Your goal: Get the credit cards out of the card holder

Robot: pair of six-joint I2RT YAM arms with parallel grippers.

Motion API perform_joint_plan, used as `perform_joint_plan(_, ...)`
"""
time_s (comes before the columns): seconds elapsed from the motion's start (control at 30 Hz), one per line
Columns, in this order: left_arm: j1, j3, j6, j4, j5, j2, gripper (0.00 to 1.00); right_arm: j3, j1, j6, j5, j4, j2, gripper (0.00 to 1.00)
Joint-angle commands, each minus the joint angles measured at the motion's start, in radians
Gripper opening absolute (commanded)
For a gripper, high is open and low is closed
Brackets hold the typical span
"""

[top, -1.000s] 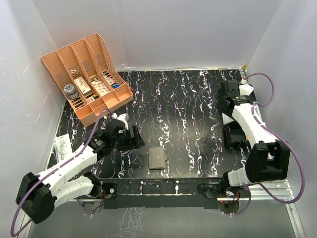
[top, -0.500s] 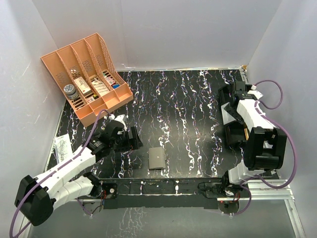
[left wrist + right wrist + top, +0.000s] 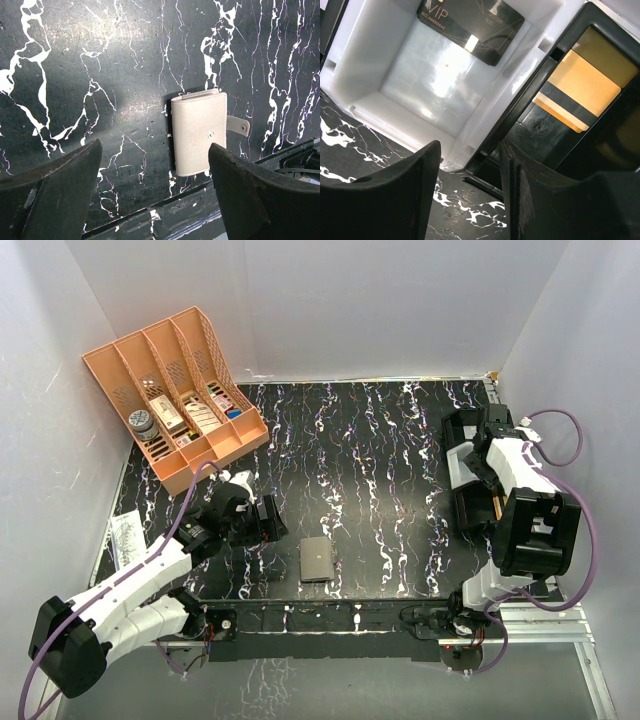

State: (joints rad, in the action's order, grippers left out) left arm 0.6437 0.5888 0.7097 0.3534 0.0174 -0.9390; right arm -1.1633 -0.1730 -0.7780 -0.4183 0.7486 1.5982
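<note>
The card holder (image 3: 316, 560) lies shut and flat on the black marble table near the front edge. In the left wrist view it (image 3: 200, 131) is a pale grey case with its snap tab on the right. My left gripper (image 3: 264, 520) is open and empty, hovering just left of the holder; the left wrist view (image 3: 155, 200) shows the holder lying ahead between the jaws. My right gripper (image 3: 464, 432) is half open, closing, and empty over the trays at the right (image 3: 470, 195). A dark grey card (image 3: 470, 30) lies in the white tray (image 3: 375, 105). A gold-orange card (image 3: 580, 85) lies in the black tray (image 3: 530, 95).
A peach rack (image 3: 175, 390) with small labelled boxes stands at the back left. The black tray (image 3: 470, 510) sits by the right wall. A metal rail runs along the table's front edge (image 3: 200, 215). White walls close in the table on three sides.
The right arm has folded back toward the right wall, its elbow lifting, with the gripper staying over the trays. The left gripper has shifted slightly. The card holder has not moved.
</note>
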Motion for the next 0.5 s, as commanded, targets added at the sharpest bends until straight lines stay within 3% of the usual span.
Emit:
perform_joint_plan(0.0,0.004,-0.003,-0.013,0.024,-0.012,0.001,0.86,-0.038,-0.026,-0.035,0.045,-0.081,0.027,0.46)
perform_joint_plan(0.47,0.004,-0.014,-0.007,0.012,-0.002,-0.019,0.86,-0.004,-0.031,-0.039,0.095,-0.099,0.025,0.35)
